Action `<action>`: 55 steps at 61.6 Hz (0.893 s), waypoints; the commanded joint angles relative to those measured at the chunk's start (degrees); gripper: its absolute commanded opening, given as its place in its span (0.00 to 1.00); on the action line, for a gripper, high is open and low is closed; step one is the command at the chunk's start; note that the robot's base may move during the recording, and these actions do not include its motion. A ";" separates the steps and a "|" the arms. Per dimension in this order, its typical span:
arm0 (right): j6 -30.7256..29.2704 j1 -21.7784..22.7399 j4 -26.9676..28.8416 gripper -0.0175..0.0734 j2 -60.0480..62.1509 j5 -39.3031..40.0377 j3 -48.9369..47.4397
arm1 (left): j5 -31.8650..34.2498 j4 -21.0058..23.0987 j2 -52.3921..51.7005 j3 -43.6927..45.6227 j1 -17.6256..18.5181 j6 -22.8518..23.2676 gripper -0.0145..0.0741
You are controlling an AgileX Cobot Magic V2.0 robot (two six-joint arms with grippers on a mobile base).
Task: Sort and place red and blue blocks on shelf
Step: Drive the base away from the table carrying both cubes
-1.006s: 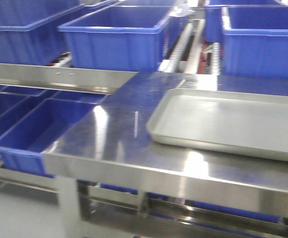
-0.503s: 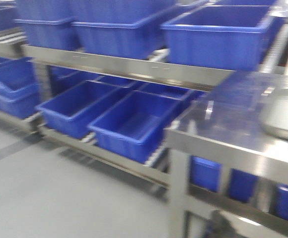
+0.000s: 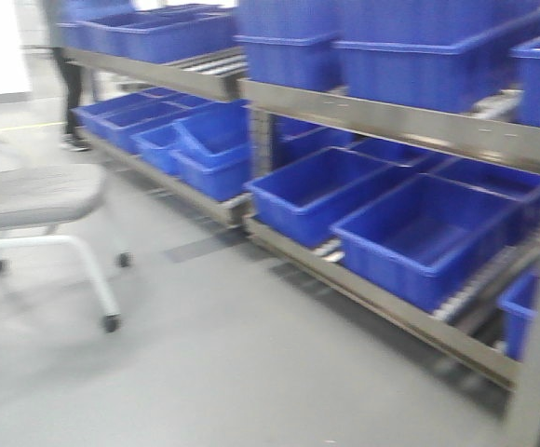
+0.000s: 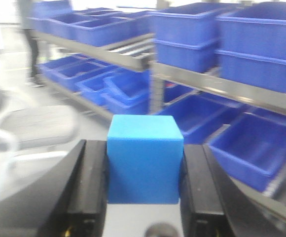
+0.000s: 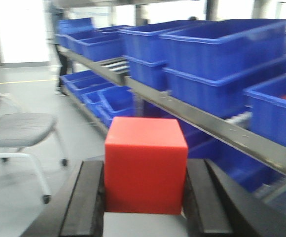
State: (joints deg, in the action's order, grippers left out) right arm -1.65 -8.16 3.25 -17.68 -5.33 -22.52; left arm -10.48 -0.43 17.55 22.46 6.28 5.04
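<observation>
The blue block (image 4: 144, 158) fills the middle of the left wrist view, and my left gripper (image 4: 144, 170) is shut on it, both black fingers pressed to its sides. In the right wrist view the red block (image 5: 145, 165) sits the same way, with my right gripper (image 5: 145, 185) shut on it. Both blocks hang in the air above the grey floor. The shelf (image 3: 391, 121) runs along the right of the front view, a steel rail with large blue bins above and below it. Neither gripper shows in the front view.
A grey office chair (image 3: 37, 200) on castors stands at the left, over open grey floor. A person (image 3: 65, 84) stands at the far end of the shelf. Tilted blue bins (image 3: 410, 233) rest on the lower roller tracks, near floor level.
The front view has swung left: most of the steel table and the grey tray have left the frame, and the long shelf, floor and chair have come into sight.
</observation>
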 commanded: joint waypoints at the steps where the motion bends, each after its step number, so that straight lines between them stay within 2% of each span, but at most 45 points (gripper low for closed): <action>1: -0.49 0.27 0.02 0.47 -0.27 5.33 -1.53 | 4.90 0.43 0.40 1.77 0.08 0.11 0.30; 55: -0.49 0.27 0.02 0.47 -0.27 5.33 -1.53 | 4.90 0.43 0.40 1.77 0.08 0.11 0.30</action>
State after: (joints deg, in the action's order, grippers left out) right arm -1.65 -8.16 3.25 -17.68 -5.33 -22.52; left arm -10.48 -0.43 17.55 22.46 6.28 5.04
